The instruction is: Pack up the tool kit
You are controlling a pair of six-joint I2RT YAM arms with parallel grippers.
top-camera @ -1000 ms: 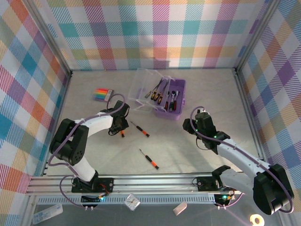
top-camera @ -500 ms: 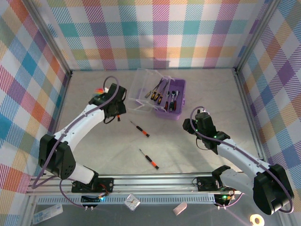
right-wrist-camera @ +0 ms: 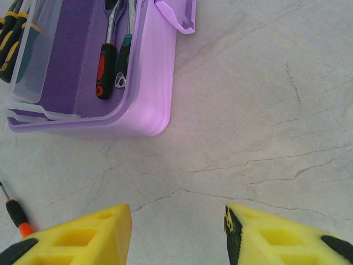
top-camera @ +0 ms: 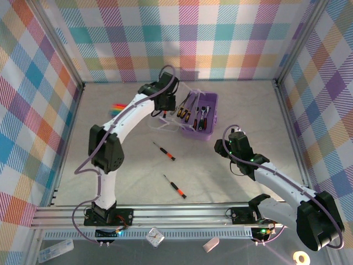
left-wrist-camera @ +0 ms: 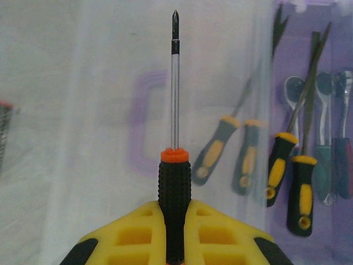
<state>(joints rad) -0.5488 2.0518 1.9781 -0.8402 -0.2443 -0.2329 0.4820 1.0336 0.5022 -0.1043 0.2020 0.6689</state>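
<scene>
The fingers (left-wrist-camera: pixel 138 237) of the left gripper (left-wrist-camera: pixel 174 221) are clamped on the black handle of a screwdriver (left-wrist-camera: pixel 175 182). Its orange collar and shaft project straight out from the pads. The fingers (right-wrist-camera: pixel 105 232) of the right gripper (right-wrist-camera: pixel 177 226) stand apart with nothing between them.

The work surface is a pale, marbled table (top-camera: pixel 248 105). Checked cloth walls (top-camera: pixel 187 38) in many colours enclose it on three sides. An aluminium rail (top-camera: pixel 182 212) runs along the near edge.

The purple box (top-camera: pixel 198 136) sits at the far centre of the table. Its clear lid (top-camera: pixel 172 125) lies open on the left side of the box. The left gripper holds its screwdriver above this lid. The box contains black-and-yellow-handled screwdrivers (left-wrist-camera: pixel 300 187) and chrome ratchet wrenches (right-wrist-camera: pixel 107 61), all lying lengthwise.

The right gripper hovers over bare table, just beside the near end of the box.

Two loose screwdrivers lie on the table, one near the lid (top-camera: pixel 164 150) and one (top-camera: pixel 175 186) closer to the rail. A rainbow-striped pack (top-camera: pixel 116 110) lies left of the lid.
</scene>
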